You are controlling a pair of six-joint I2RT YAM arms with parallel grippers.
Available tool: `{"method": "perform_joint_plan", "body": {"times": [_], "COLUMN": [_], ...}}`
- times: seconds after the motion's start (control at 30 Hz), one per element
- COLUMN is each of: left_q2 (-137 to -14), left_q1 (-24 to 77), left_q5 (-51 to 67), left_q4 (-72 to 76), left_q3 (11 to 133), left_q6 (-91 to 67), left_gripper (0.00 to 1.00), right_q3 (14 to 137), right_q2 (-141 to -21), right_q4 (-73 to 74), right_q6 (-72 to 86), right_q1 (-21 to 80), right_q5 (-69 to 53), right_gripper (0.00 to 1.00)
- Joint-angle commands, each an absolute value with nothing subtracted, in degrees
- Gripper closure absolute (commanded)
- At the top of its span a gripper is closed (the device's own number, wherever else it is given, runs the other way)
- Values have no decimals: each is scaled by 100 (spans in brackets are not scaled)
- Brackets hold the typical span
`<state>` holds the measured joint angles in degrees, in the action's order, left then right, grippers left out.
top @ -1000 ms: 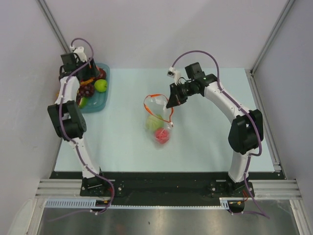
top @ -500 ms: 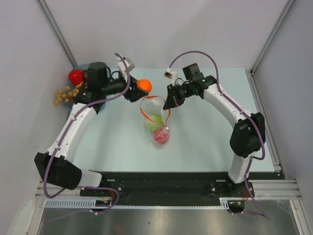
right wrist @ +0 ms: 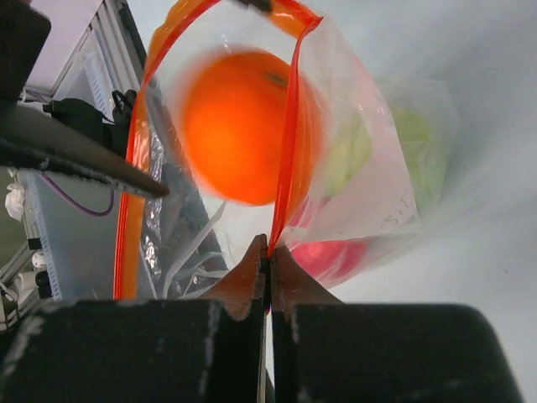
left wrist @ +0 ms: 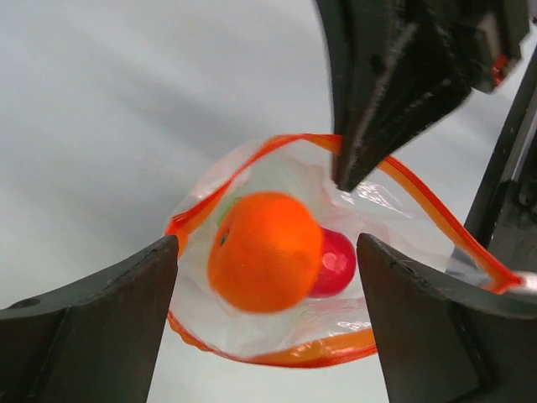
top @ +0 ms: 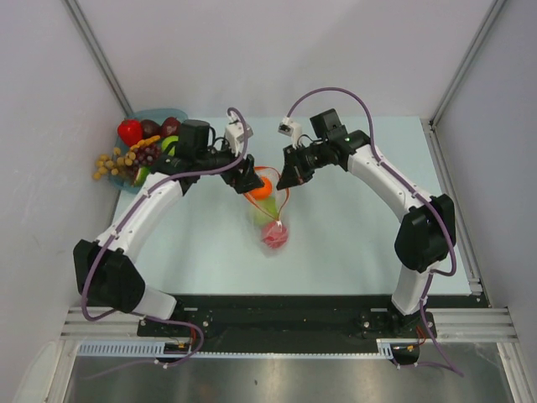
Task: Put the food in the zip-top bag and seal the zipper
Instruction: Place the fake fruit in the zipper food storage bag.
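Over mid-tabletop (top: 352, 235), top view: left arm reaches rightward, right arm bends in leftward, wrists meeting above the zip-top bag (top: 273, 227). Left wrist view: left gripper (left wrist: 267, 252) points down at the bag mouth, jaws spread wide, blurred orange (left wrist: 264, 252) between them, touching neither; red apple (left wrist: 336, 264) beneath. Right wrist view: right gripper (right wrist: 268, 252) jaws pressed together, pinching the zipper (right wrist: 294, 126), mouth gaping.

Vivid orange fruit (left wrist: 264, 252), apple (right wrist: 415, 143) perhaps green
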<state>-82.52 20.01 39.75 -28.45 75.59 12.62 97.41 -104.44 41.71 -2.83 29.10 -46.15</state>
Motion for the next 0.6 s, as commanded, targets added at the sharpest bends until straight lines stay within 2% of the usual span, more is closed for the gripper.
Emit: {"method": "perform_joint_plan", "body": {"times": [0.0,0.03,0.17,0.4,0.57], "left_q2": [-8384,-8420,-8674,-9886,-11369], "left_q1": [1513,1268,722,71,-544], "left_q5": [4033,4121,3974,1795,1091], "left_q4": [-2470,-2287,-1802,-1723,-2232], "left_q3": [8094,8208,8297,8867,10272], "left_q6": [582,423,-263,-149,-457], "left_gripper": [4,0,1,0,0], "right_q3": [10002,10002,10011,10283,10336], "right_q2": [-10327,-10388,-10590,-10915,-10986], "right_q4": [4131,4113,3903,3806,3841], "right_q6": [-97,-53,395,738,721], "right_q1": [2936,2918,2795,2602,2558], "right_q5": [-4746,-4755,-4895,-5150,-5177], "right_gripper": [100,100,100,100,100]}}
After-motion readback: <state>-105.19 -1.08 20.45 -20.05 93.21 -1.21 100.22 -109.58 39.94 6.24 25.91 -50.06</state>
